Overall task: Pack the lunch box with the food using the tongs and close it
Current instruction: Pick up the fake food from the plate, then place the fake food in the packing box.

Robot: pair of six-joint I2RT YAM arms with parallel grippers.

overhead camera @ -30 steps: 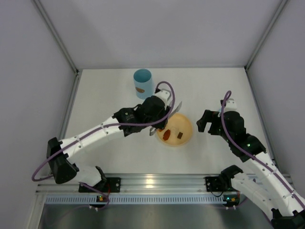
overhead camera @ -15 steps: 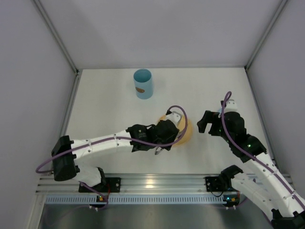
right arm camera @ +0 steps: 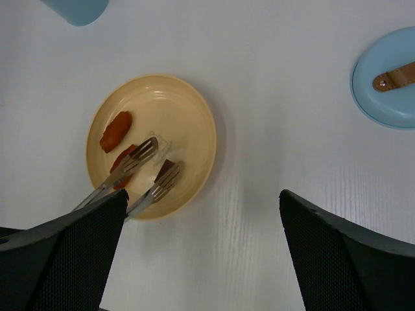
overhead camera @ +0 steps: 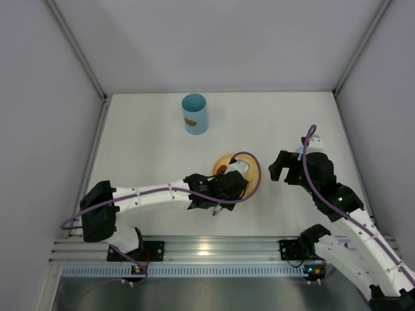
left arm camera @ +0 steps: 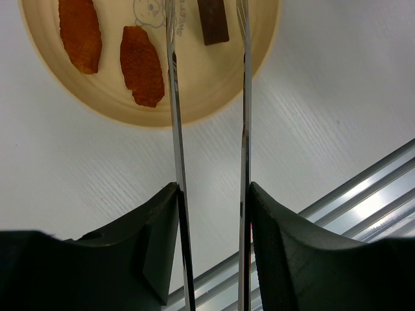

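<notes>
Left pincer (left arm camera: 213,194): clenched on the tongs (left arm camera: 176,116), one dark pad against the outside of each arm. The arms stand parted. Right pincer (right arm camera: 201,253): released, jaws wide, holding nothing, well off to the side.

Ahead of the left pincer, under the tong arms, is the plate (left arm camera: 214,84). On it:
- two reddish ovals (left arm camera: 80,32) (left arm camera: 141,65), out to the left of the arms
- a dark brown chunk (left arm camera: 213,23), lying between the arms

The lunch box (overhead camera: 194,113) stands well beyond the plate, far from both pincers. Its lid (right arm camera: 389,84) lies flat on the table, off to the right pincer's side.

Risks, as I judge them:
- The tong arms are thin, polished metal against rubbery pads. They may twist or slide in the grip if the squeeze is uneven.
- Too hard a squeeze shuts the tips before they are around a piece.
- The tips could nudge the light plate across the smooth table instead of taking the food.
- It is a long carry to the tub, and a loosely pinched piece would drop on the way.
- The tub is taller than wide with a narrow mouth. A knock on the rim may tip it.

Materials:
- Plate: matte yellow, round, shallow, with a faint printed figure.
- Ovals: rough, crumbed surface.
- Chunk: smooth and squared.
- Tongs: silvery, with fork-like tips.
- Table: white, with a faint grain.
</notes>
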